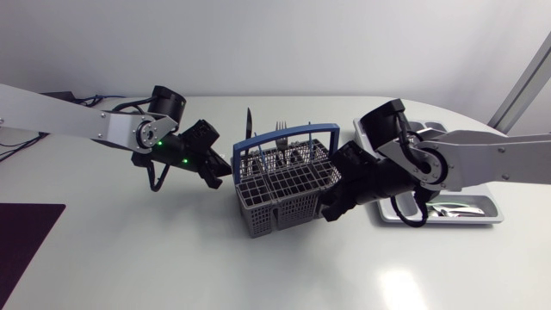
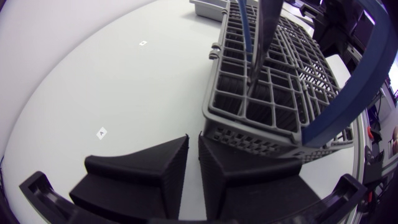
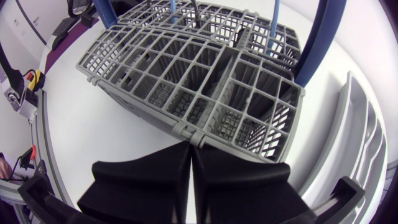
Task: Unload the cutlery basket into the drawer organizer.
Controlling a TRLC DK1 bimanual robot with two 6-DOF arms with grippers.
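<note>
White table [image 1: 129, 250] surface carries a grey cutlery basket [image 1: 284, 185] near its middle, with a blue handle [image 1: 284, 132] arching over the grid of compartments. A dark knife [image 1: 249, 125] and a fork [image 1: 281, 131] stand upright in the basket's far compartments, rising above the rim.

Just beside the basket's left wall sits the left end effector [image 1: 219, 172], its arm coming in from the left. In the left wrist view its fingers [image 2: 149, 174] are pressed almost together with only a thin slit between them, gripping nothing, and the tips point at the basket's lower corner.

Against the basket's right front corner sits the right end effector [image 1: 331, 209]. In the right wrist view its fingers [image 3: 236, 177] are closed against each other, empty, with the tips right at the basket's wall.

Well to the right of the basket, beyond the right arm, lies the grey drawer organizer [image 1: 491, 211], with a shiny piece of cutlery [image 1: 452, 209] lying in its near compartment. Far to the basket's left, at the table's edge, lies a dark purple mat [image 1: 21, 237].
</note>
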